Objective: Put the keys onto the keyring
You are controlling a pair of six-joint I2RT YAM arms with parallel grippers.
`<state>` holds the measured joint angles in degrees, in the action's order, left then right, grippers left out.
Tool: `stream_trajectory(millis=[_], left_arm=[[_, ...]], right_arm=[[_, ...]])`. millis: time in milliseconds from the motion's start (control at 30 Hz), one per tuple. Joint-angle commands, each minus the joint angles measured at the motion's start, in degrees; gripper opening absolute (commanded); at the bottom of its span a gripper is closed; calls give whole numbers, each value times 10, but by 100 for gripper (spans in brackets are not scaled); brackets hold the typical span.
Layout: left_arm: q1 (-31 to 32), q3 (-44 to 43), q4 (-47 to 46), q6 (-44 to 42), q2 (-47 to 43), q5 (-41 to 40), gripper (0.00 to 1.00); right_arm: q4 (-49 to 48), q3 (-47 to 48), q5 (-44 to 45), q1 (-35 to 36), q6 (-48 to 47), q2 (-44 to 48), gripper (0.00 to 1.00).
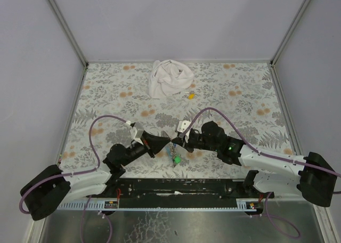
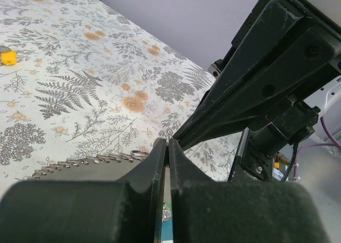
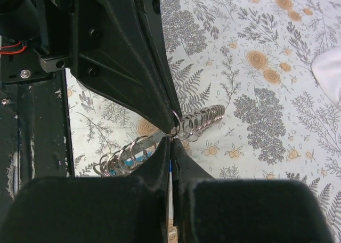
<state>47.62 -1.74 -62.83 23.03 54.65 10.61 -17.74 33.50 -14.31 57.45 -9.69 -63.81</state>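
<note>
Keyring [image 3: 175, 116] pinched in the closed left gripper [image 3: 171, 111]; right gripper [image 3: 170, 143], also closed, meets it tip-to-tip. Keys [image 1: 175, 159] hang just below the keyring; we cannot tell what right grips.

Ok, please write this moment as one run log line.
left end effector: shut | right end effector: shut | tips: meeting | keyring: at left tip | keys: just under tips

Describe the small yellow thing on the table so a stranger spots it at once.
Find the floral table; near its far edge lies a crumpled white cloth. Just right of the cloth sits the small yellow object. It is the only bright yellow thing there.
</note>
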Motion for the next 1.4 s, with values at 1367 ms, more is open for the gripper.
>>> stream_trajectory(millis=[1367], left_arm=[[-98,-182,239,-176,68,345,32]], right_arm=[[223,129,-27,4,-218,15,0]])
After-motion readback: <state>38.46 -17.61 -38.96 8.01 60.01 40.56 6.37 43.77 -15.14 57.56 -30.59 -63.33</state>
